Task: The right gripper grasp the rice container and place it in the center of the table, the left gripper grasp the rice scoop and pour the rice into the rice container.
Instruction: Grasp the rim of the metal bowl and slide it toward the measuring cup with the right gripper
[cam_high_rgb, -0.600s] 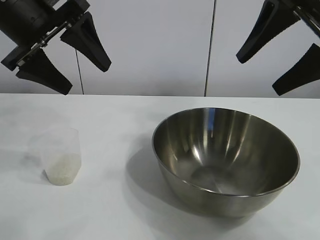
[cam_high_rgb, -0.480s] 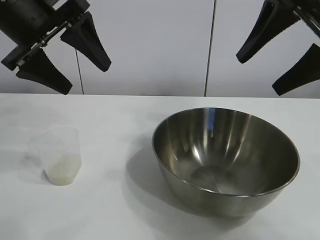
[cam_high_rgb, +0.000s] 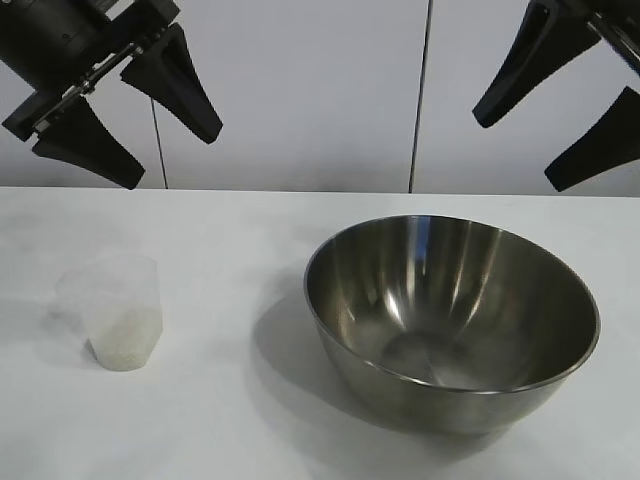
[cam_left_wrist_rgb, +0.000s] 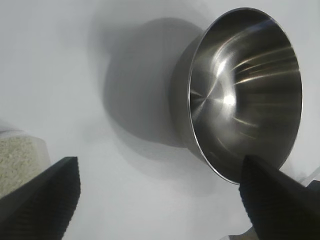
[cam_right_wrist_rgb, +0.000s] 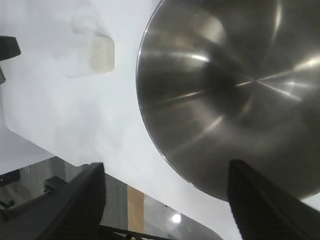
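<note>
Right gripper (cam_high_rgb: 560, 110): we see it hanging high at about 1 o'clock in the exterior view, above the far rim of the rice container (cam_high_rgb: 452, 320); fingers spread fairly wide, nothing between them.
Left gripper (cam_high_rgb: 125, 110): high at about 11 o'clock, above and behind the rice scoop (cam_high_rgb: 118, 312); fingers spread wide, holding nothing.
Rice container: resting upright and empty on the table (cam_high_rgb: 230, 230), at about 4 o'clock from the picture's middle, well apart from the scoop.
Rice scoop: standing upright at about 8 o'clock, with the rice (cam_high_rgb: 124, 340) as a pale layer in its bottom.
Step in hand: we judge the bowl grasp has not begun; the right gripper must come down first.
Doing it well: we would straddle the bowl's wall with one finger inside and one outside, closing squarely, since the polished curve may slip or tip if pinched at a slant.
Edges: the right wrist view shows the table's edge close beside the bowl, so we would move it inward.
Open room: bare tabletop lies between bowl and scoop, enough for a shift toward 9 o'clock without nudging the scoop.
</note>
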